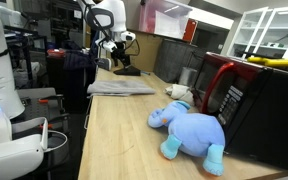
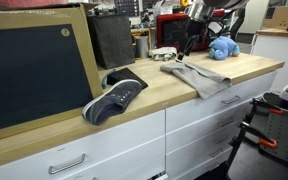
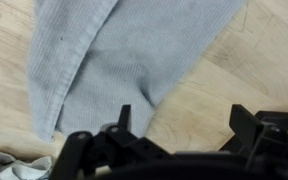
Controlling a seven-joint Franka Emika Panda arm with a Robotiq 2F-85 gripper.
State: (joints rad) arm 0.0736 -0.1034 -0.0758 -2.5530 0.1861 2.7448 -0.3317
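In the wrist view a grey knitted cloth lies spread on the wooden counter. My gripper hovers over the cloth's near edge, open, with part of the cloth and bare wood between the fingertips. In both exterior views the gripper hangs above the grey cloth without touching it. A white sock shows at the lower left corner of the wrist view.
A blue plush elephant lies on the counter beside a red and black microwave. A dark shoe sits near a large cardboard box with a dark panel. White drawers run below the counter edge.
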